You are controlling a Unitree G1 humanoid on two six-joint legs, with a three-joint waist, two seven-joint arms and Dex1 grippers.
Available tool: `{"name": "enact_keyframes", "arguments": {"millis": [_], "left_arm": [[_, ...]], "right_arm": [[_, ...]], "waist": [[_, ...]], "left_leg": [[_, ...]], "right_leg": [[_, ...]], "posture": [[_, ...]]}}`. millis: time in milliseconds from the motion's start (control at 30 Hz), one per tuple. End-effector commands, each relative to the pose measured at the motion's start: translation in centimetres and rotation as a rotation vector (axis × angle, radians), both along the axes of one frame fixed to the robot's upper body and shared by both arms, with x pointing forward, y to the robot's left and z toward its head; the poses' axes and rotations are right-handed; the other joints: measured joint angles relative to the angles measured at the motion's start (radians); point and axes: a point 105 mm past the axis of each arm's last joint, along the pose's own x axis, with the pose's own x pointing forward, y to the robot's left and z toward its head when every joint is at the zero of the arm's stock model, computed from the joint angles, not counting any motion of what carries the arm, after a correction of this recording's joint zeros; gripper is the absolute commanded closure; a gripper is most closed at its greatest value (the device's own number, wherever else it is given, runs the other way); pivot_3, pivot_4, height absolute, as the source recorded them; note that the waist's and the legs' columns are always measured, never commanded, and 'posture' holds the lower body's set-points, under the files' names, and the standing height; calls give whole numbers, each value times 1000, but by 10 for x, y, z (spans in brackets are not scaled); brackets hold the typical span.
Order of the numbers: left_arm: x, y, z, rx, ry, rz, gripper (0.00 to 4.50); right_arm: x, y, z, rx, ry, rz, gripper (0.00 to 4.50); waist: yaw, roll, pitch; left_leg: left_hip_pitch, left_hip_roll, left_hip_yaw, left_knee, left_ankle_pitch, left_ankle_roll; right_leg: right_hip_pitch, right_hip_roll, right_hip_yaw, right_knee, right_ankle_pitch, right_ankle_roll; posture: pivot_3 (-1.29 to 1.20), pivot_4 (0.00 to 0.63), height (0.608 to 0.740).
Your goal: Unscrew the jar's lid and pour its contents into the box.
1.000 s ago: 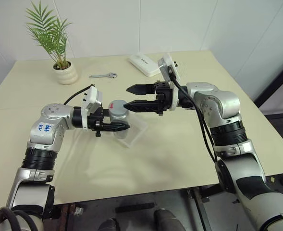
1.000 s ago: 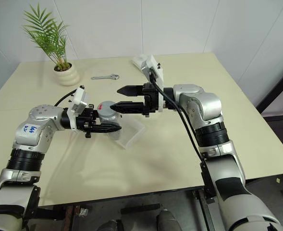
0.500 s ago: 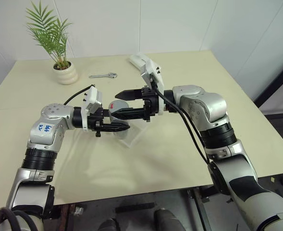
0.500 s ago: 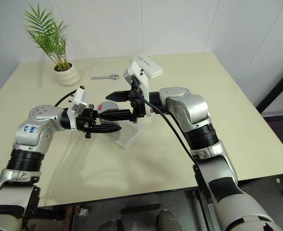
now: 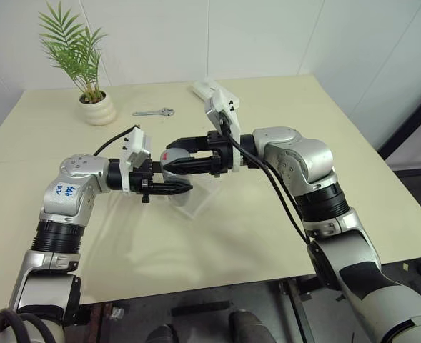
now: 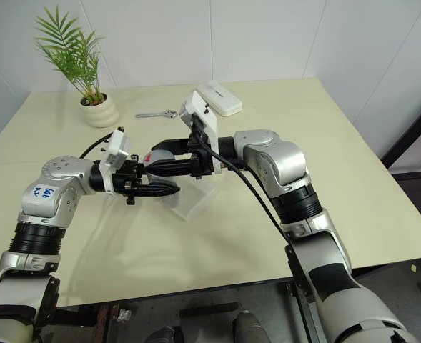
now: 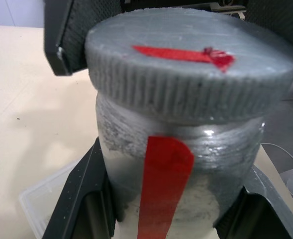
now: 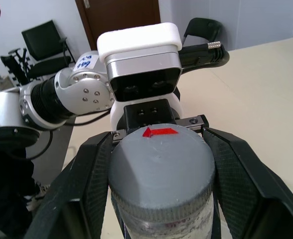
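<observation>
- Left eye view: at centre frame the left gripper [image 5: 173,187], reaching in from the left, was clamped on the body of the small silvery-grey metallic jar with a red stripe [image 5: 169,163], holding it upright above the pale wooden table [image 5: 239,236]. The right gripper [image 5: 169,156], reaching in from the right, had its two black fingers together around the flat round grey lid [image 5: 171,154]. I judged this split sensible: one arm anchored the jar so the other could twist the cap.
- Right eye view: the shallow clear plastic box [image 6: 193,200] lay on the table just below and right of the jar, presumably kept near for pouring. In the upper left stood a green palm in a white ribbed pot [image 6: 96,107]; right of it lay a small metal wrench [image 6: 156,113], and a white oblong case [image 6: 223,98] sat upper centre.
- Left wrist view: the jar took up the middle, black fingers [image 7: 81,199] pressed against both sides of its body, the ribbed lid seated on top, not yet off. A corner of the box showed at lower left.
- Right wrist view: the lid sat at lower centre, fingers [image 8: 86,174] closed on either side of its rim. The contents were hidden; unscrewing appeared about to start.
</observation>
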Motion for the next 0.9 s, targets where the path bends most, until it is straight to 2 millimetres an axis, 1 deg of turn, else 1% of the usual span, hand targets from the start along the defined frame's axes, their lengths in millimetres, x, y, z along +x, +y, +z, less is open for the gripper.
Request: {"name": "enact_keyframes", "arguments": {"millis": [33,67,167,267,333,367,400,433,467,500,533,567,600,633,667,733,767,800,833,900], "left_arm": [[-5,0,7,8,-35,-19,2570],[-5,1,6,9,-36,-19,2570],[-5,1,6,10,-35,-16,2570],[-5,2,6,9,-37,-11,2570],[-6,4,7,7,-39,-5,2570],[-5,6,7,5,-40,3,2570],[-5,7,8,3,-41,8,2570],[-4,8,9,-1,-43,14,2570],[-4,8,9,-3,-44,18,2570],[-4,10,11,-10,-45,22,2570],[-3,12,14,-17,-47,28,2570],[-2,14,16,-22,-48,33,2570],[-1,15,17,-24,-47,36,2570],[0,16,18,-27,-48,40,2570],[1,17,20,-29,-49,44,2570],[4,17,22,-35,-49,47,2570],[5,17,24,-38,-49,46,2570],[6,17,25,-40,-49,45,2570],[7,17,26,-42,-49,44,2570],[9,17,27,-45,-48,43,2570]], "right_arm": [[-10,-12,58,301,131,44,1970],[-12,-17,71,381,199,72,1970],[-13,-28,88,493,300,89,1970],[-9,-47,81,454,154,-51,1970],[-1,-67,74,423,68,-181,1970],[6,-80,66,392,10,-270,1970],[9,-89,61,369,-28,-324,1970],[17,-101,50,319,-76,-410,1970],[22,-108,43,284,-110,-461,1970],[31,-124,32,261,-112,-550,1970],[44,-149,11,213,-115,-672,1970],[51,-173,-9,181,-126,-765,1970],[54,-188,-22,154,-139,-820,1970],[57,-199,-41,91,-145,-862,1970],[58,-208,-61,50,-140,-888,1970],[61,-220,-86,12,-121,-926,1970],[61,-223,-96,17,-98,-942,1970],[62,-226,-101,22,-84,-951,1970],[63,-228,-111,-7,-95,-968,1970],[64,-229,-122,-44,-115,-983,1970]], "waist": [[0,0,0],[2,0,0],[2,0,0],[2,0,0],[6,0,0],[8,0,0],[11,0,0],[13,0,0],[16,0,0],[17,0,0],[17,0,0],[21,0,0],[24,-1,0],[27,-1,0],[28,-1,0],[26,-1,0],[23,-1,1],[20,-1,1],[16,-1,1],[12,-1,1]], "left_leg": [[0,0,0,0,0,0],[0,0,0,0,0,0],[0,0,0,0,1,-1],[0,0,0,-1,0,-1],[0,0,0,-2,0,0],[-1,0,0,-2,0,0],[-1,-1,0,-2,0,0],[-1,-1,0,-3,0,0],[-1,-1,0,-3,0,0],[-1,-1,0,-4,0,0],[-1,-1,0,-5,0,0],[0,-1,0,-6,0,0],[0,-1,0,-7,0,0],[0,-1,0,-8,0,0],[0,-1,1,-8,0,0],[0,-1,1,-8,0,0],[0,-1,2,-8,0,0],[0,-1,3,-7,1,-1],[1,-1,4,-7,3,-5],[3,-1,4,-7,4,-6]], "right_leg": [[0,0,0,0,0,0],[0,0,0,0,0,0],[0,-1,0,0,0,0],[0,-1,-1,-1,0,0],[0,-1,-1,-2,0,0],[0,-1,-1,-3,0,0],[0,-1,0,-3,0,0],[0,-1,0,-4,0,0],[0,-1,0,-5,0,0],[0,-1,0,-5,0,0],[0,0,0,-6,0,0],[0,0,0,-6,0,0],[0,0,0,-7,0,0],[0,0,0,-8,0,0],[0,0,0,-8,0,0],[0,0,1,-9,0,0],[0,0,1,-8,0,0],[0,0,2,-8,0,0],[0,0,3,-7,0,0],[0,0,3,-6,0,1]], "posture": [[0,150,740],[0,150,740],[0,150,740],[0,150,740],[0,150,740],[0,150,740],[0,150,740],[0,150,740],[0,150,740],[0,150,740],[0,150,740],[0,150,740],[0,150,740],[0,150,740],[0,150,740],[0,150,740],[0,150,740],[0,150,740],[0,150,740],[0,150,740]]}}
